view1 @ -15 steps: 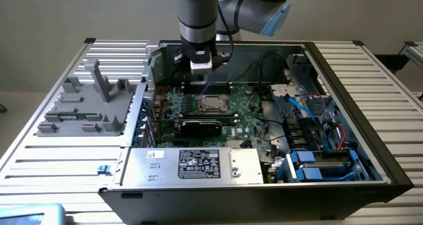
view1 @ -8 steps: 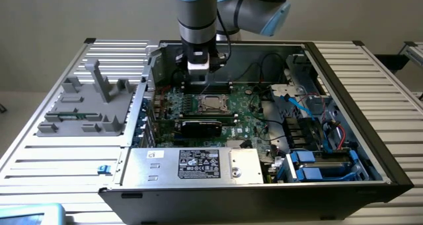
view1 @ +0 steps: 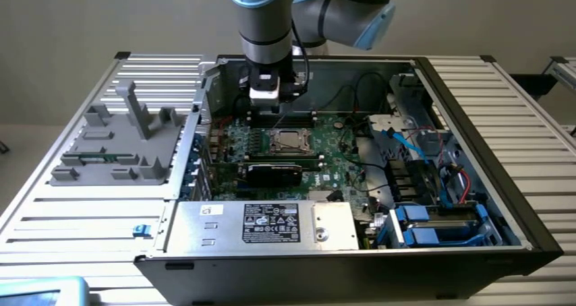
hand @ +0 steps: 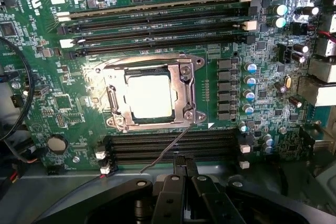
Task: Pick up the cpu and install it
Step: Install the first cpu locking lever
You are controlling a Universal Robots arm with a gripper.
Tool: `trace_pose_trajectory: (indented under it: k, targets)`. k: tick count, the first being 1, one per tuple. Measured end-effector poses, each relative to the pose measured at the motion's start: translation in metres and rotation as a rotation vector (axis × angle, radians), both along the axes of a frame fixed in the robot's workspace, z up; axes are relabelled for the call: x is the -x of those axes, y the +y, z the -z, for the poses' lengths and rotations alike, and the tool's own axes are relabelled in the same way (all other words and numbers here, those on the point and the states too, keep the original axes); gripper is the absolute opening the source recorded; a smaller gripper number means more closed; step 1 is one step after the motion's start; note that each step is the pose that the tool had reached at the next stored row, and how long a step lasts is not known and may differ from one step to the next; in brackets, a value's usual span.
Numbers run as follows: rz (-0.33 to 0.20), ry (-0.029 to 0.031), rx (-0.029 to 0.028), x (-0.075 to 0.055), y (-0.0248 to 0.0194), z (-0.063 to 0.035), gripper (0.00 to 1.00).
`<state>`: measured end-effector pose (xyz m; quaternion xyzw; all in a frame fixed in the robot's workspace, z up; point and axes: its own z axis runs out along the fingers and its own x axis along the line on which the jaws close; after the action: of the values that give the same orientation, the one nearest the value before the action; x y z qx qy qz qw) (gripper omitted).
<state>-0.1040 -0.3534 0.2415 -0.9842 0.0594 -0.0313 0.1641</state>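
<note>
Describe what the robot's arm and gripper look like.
The arm is a round silver-grey tube with light blue joint caps and black rings at the joints. A thin black cable runs beside its wrist, where a white block is mounted. The gripper is black, with slim fingers, a rounded body and small screw heads.

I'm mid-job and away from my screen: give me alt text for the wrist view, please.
The cpu lies inside the metal socket frame in the middle of the green motherboard, with long memory slots along two opposite sides. The hand is shut, holds nothing and is apart from the cpu, by one bank of slots.
</note>
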Motion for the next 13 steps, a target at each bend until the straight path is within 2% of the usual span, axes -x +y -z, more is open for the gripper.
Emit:
trace_pose_trajectory:
  k: [6,8,11,13]
  targets:
    - [0.004,-0.0005,-0.0004,0.0026,0.0001,0.0004,0.11]
    - [0.012,-0.004,-0.0004,0.0034,0.0002,0.0004,0.11]
    - [0.038,-0.0134,-0.0005,0.0035,0.0003,0.0005,0.11]
    - [0.058,-0.0166,-0.0004,0.0034,0.0004,0.0012,0.11]
